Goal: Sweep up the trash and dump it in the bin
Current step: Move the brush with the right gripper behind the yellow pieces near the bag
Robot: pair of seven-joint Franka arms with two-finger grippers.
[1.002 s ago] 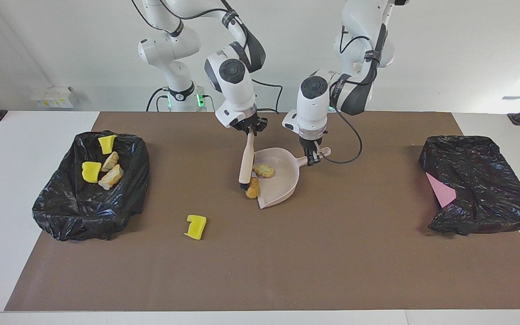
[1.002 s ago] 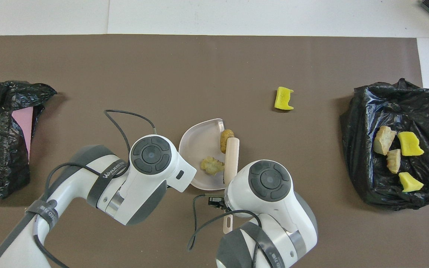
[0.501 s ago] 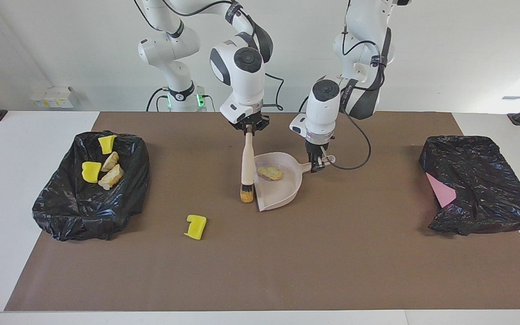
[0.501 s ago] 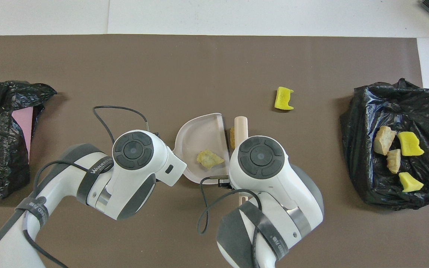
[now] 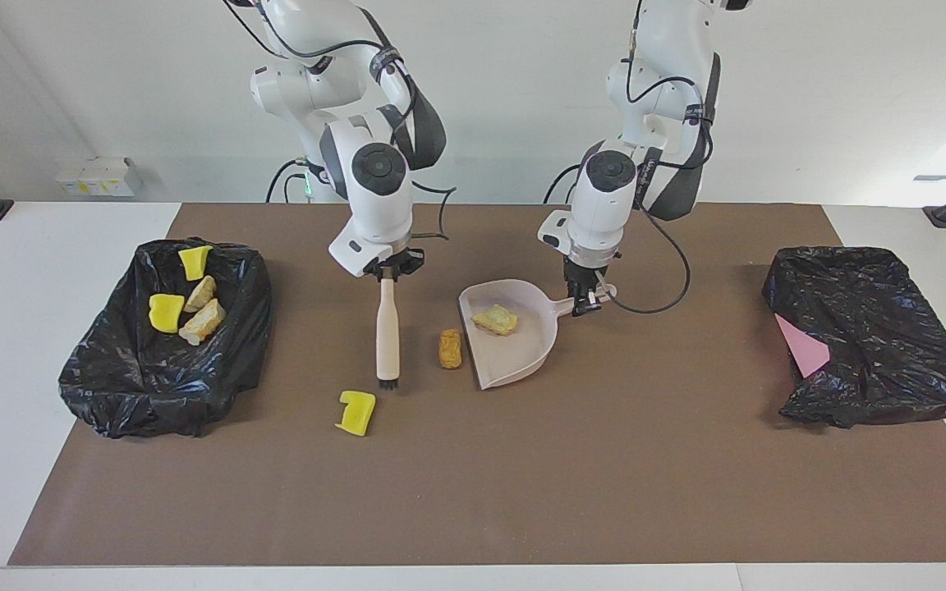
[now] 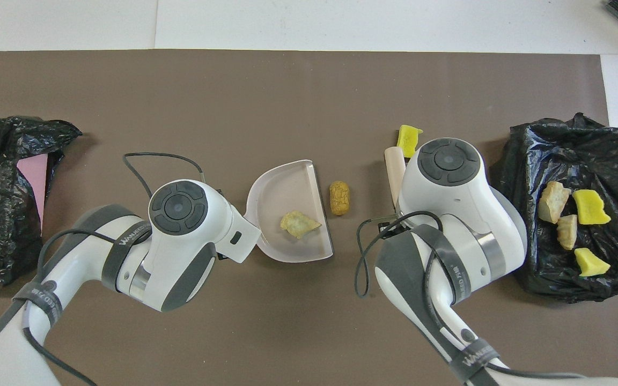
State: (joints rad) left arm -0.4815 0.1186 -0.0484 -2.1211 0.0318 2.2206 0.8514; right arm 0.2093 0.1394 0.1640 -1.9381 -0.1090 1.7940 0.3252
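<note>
- Trash, 7 pcs total. Orange-brown chunk [image 5: 449, 349] lies on brown mat [image 5: 473, 492], just beside open lip of dustpan [image 5: 514, 349], toward right arm's end; not touching it.
- Pale crumbly chunk [image 5: 495, 319] sits inside dustpan.
- Loose yellow piece [image 5: 356, 412] on mat, farther from robots than brush [image 5: 388, 332], near its bristle tip, apart from it.
- Bin at right arm's end, black-bagged [image 5: 112, 386]: holds 2 yellow pcs [image 5: 166, 313] and [image 5: 194, 261], plus 2 beige chunks [image 5: 203, 321] and [image 5: 200, 292].
- Second black-bagged bin [image 5: 875, 345] at left arm's end; pink sheet [image 5: 801, 348] shows at its edge.
- Right gripper [image 5: 387, 272]: fingers clamped on brush handle. Brush is held approx. level, reaching away from robots, bristles down at mat level; whether they touch mat cannot be told. Brush is between right-end bin and orange-brown chunk.
- Left gripper [image 5: 584, 297]: fingers closed on dustpan handle, at end nearer robots. Pan appears to rest on mat, open lip facing right arm's end.
- Overhead view: right arm's wrist covers most of brush; only its far end shows beside yellow piece [image 6: 408, 138].
</note>
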